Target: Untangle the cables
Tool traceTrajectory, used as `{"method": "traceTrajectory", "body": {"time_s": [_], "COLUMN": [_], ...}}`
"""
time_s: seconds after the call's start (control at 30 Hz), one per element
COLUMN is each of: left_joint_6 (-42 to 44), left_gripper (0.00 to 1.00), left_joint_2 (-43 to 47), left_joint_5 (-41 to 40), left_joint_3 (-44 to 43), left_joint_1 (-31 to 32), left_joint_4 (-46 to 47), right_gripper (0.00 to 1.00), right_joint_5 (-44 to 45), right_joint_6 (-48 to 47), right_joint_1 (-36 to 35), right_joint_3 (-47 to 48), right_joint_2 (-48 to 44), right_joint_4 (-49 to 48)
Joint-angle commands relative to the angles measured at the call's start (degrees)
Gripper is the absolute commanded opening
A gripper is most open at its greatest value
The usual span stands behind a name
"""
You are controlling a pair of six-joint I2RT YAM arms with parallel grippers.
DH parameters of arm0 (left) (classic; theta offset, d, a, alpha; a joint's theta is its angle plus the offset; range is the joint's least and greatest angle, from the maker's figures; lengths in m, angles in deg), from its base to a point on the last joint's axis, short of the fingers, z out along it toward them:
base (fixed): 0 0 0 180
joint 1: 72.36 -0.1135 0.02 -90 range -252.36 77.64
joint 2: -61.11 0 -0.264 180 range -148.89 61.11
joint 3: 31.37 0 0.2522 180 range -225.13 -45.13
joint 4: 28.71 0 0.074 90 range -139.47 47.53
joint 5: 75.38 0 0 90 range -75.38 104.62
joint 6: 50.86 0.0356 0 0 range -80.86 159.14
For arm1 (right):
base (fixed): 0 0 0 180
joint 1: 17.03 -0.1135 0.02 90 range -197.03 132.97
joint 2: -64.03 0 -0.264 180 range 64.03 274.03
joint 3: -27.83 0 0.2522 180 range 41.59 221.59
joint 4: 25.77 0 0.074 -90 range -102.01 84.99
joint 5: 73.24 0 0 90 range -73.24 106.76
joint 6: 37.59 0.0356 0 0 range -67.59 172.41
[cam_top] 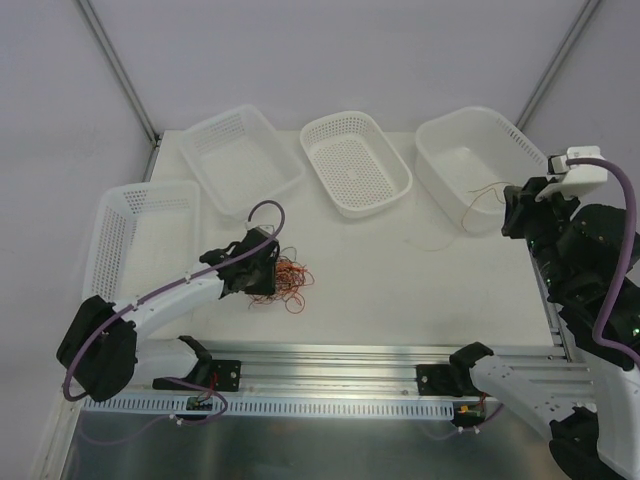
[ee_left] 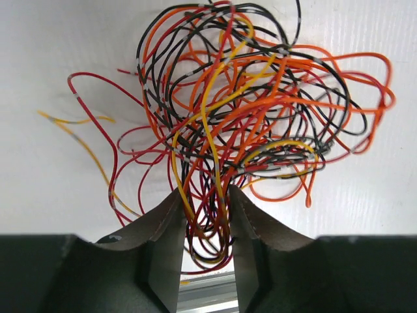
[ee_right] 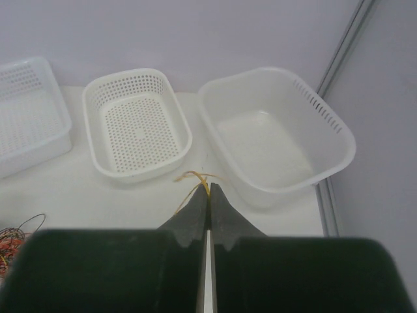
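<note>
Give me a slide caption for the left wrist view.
Left gripper jaws parted around a few strands of the tangled red, orange, yellow and black cables on the white table.

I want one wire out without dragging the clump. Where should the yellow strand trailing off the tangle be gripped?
I'd take the yellow strand near its free end, from above, on the side away from the tangle: there it lies alone on the table, clear of other loops.

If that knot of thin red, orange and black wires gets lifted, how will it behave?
The knotted bundle of thin red, orange and black wires probably lifts as one floppy clump: its loops interlock. Likely very light; strands are hair-thin. The single yellow-orange wire in the right pincer curls limply.
</note>
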Motion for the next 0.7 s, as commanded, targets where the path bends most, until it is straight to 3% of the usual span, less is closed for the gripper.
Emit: {"method": "traceTrajectory", "body": {"time_s": [0.0, 0.3, 0.43, 0.5, 0.53, 0.67], "left_joint_6": [1.3, 1.1, 3.5, 5.3, 5.9, 10.0], "left_gripper": [0.32, 0.41, 0.68, 0.77, 0.87, 0.99], "left_joint_2": [3.8, 1.3, 2.9, 3.9, 4.8, 6.6], "left_joint_5": [-5.0, -2.4, 1.5, 2.8, 3.2, 4.0], "left_joint_3": [0.0, -3.2, -7.7, -10.5, -11.4, -15.0], "left_joint_1": [-1.0, -3.0, -3.0, -3.1, -3.1, -3.5], "left_joint_4": [-4.7, -6.5, -6.7, -7.3, -7.6, -8.8], "right_gripper": [0.01, 0.01, 0.01, 0.01, 0.01, 0.01], "right_joint_5": [4.0, 4.5, 5.7, 5.5, 4.9, 2.3], "right_joint_6": [-2.1, -4.1, -4.6, -4.7, -4.8, -3.8], "right_joint_1": [0.4, 1.4, 2.9, 4.0, 4.5, 8.4], "right_joint_3": [2.8, 7.5, 8.0, 8.5, 8.9, 14.5], "right_joint_2": [3.5, 7.6, 9.7, 11.1, 11.8, 16.8], "right_joint_4": [-0.7, -0.5, -2.2, -5.1, -6.0, -9.4]}}
